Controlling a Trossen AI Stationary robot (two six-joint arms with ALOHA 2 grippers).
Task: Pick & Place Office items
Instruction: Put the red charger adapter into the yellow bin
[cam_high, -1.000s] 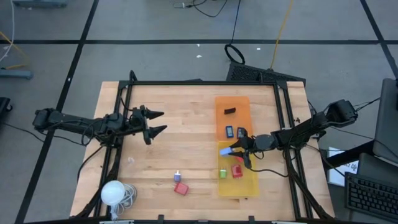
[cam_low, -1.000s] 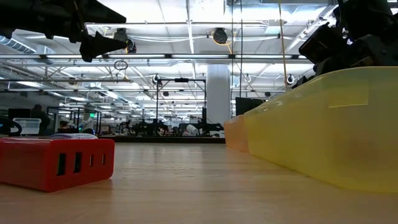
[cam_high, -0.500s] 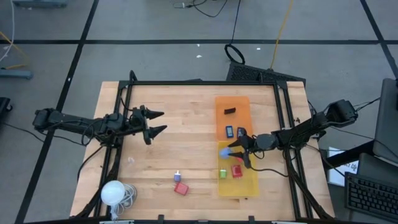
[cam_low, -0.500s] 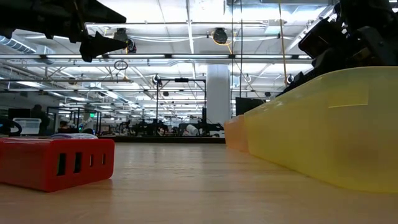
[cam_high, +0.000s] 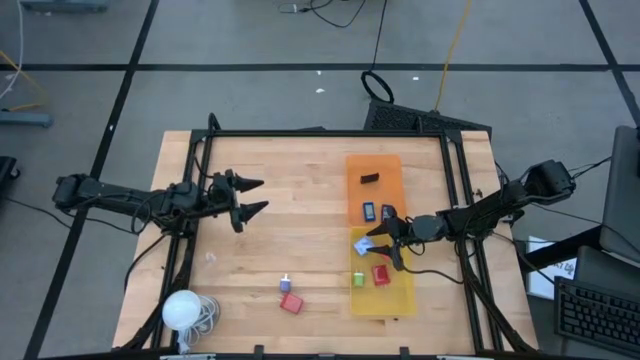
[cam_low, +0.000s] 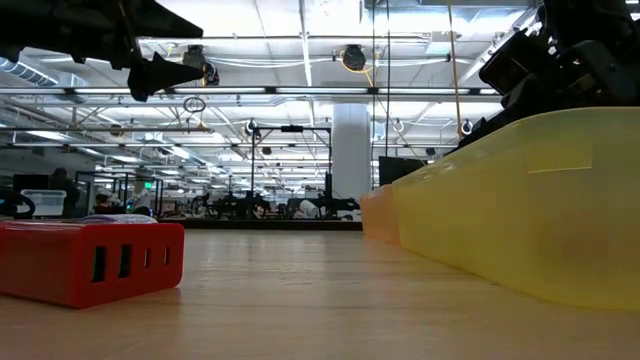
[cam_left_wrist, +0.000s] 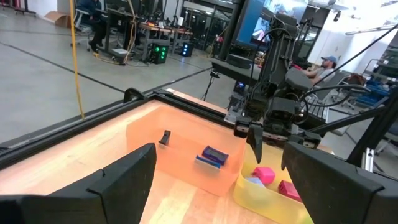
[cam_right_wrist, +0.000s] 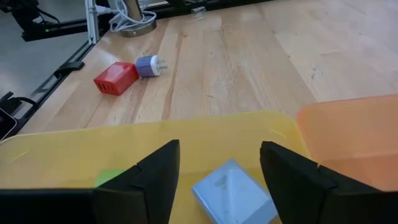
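Observation:
My right gripper (cam_high: 383, 248) (cam_right_wrist: 219, 149) hovers open over the yellow tray (cam_high: 381, 300). A light-blue block (cam_high: 366, 243) (cam_right_wrist: 233, 193) lies on the tray floor between its fingers, untouched. A green piece (cam_high: 358, 279) and a red piece (cam_high: 381, 274) share that tray. The orange tray (cam_high: 373, 160) holds a black piece (cam_high: 370, 179), a blue piece (cam_high: 369, 211) and a dark piece (cam_high: 388, 212). A red block (cam_high: 291, 303) (cam_low: 90, 262) and a small blue plug (cam_high: 285, 284) rest on the bare wood. My left gripper (cam_high: 262, 195) waits open above the table's left half.
A white ball with coiled cord (cam_high: 182, 310) sits at the near left corner. A black frame (cam_high: 320, 132) runs along the table's edges. The two trays stand end to end on the right half, with bare wood between them and the left gripper.

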